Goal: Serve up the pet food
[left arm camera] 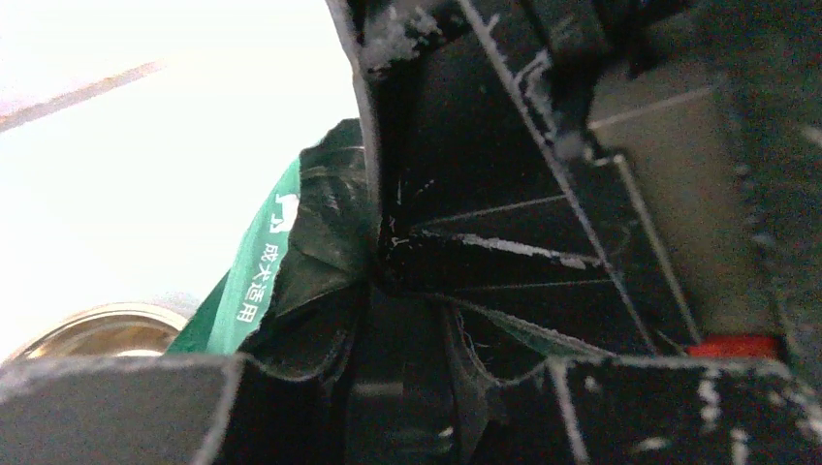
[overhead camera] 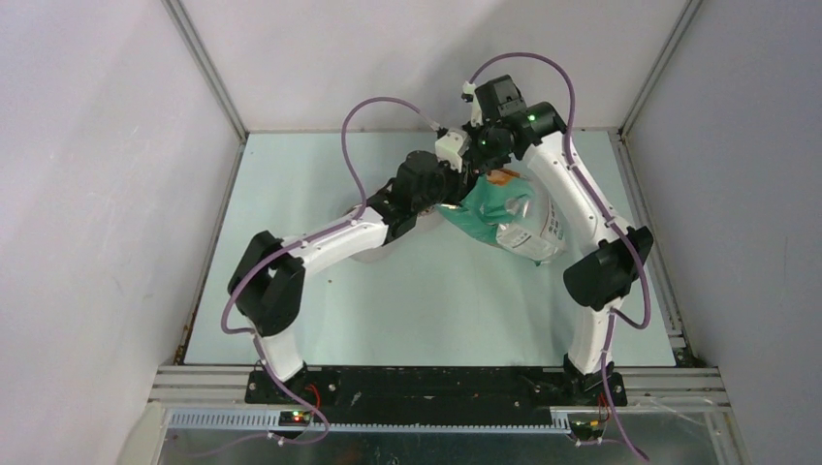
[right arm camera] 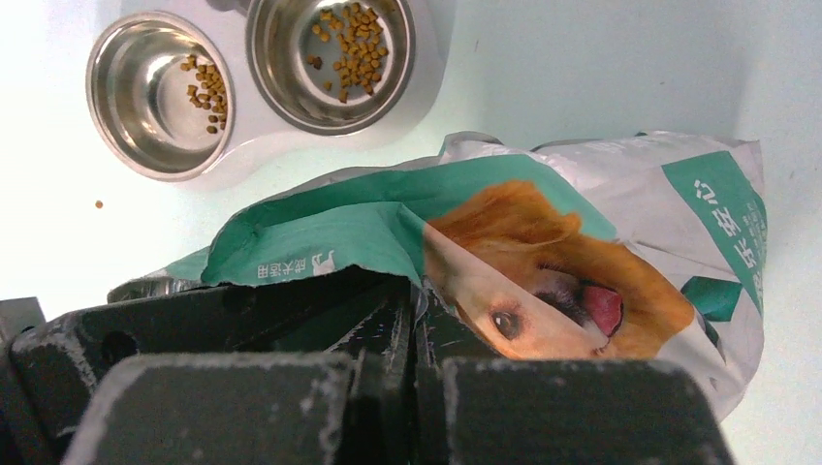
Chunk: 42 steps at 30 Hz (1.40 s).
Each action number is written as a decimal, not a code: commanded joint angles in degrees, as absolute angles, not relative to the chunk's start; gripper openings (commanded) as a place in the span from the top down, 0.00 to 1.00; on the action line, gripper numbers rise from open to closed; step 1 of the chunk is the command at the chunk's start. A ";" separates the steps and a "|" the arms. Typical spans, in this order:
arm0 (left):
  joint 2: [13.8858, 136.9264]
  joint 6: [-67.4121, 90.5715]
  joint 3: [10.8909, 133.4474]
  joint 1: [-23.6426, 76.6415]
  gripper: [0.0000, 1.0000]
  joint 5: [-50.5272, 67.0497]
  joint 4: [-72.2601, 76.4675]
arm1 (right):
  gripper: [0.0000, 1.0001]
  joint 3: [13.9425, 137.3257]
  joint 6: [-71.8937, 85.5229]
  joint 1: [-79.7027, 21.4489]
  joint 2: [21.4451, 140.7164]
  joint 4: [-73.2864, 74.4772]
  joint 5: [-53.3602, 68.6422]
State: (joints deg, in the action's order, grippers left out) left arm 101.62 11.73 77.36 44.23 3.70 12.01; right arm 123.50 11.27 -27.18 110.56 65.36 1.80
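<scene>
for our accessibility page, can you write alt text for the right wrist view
A teal and white pet food bag printed with a dog's face, its torn edge pinched in the black right fingers at the bottom. Beyond it, two steel bowls each hold a little kibble.

One bag (right arm camera: 582, 223). Two steel bowls (right arm camera: 136, 87) (right arm camera: 291, 92), in one white stand (right arm camera: 262, 155). Kibble (right arm camera: 354, 48) in two lots, one per bowl: about a dozen pieces in one, several dozen in the other, too many to count exactly. One stray pellet (right arm camera: 98, 204) on one table (overhead camera: 436, 310). Two arms: left arm (overhead camera: 320, 242), right arm (overhead camera: 582, 194). Two grippers: left gripper (left arm camera: 378, 262), right gripper (right arm camera: 417, 300).
</scene>
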 commanded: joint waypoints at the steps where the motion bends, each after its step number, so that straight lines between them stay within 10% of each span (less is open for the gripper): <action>1: 108.11 16.28 74.97 45.42 1.00 9.31 10.83 | 1.00 121.51 12.32 -26.37 112.30 68.46 2.84; 12: 112.98 41.96 72.13 41.13 1.00 31.25 25.24 | 1.00 121.03 12.11 -23.84 112.77 68.21 4.53; 42: 106.05 75.74 72.19 21.91 1.00 30.97 32.21 | 1.00 114.56 4.27 -19.85 99.54 65.53 1.85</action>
State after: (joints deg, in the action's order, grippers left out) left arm 109.19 74.91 71.40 26.13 34.41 35.42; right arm 114.13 6.42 -21.71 106.37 59.16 6.26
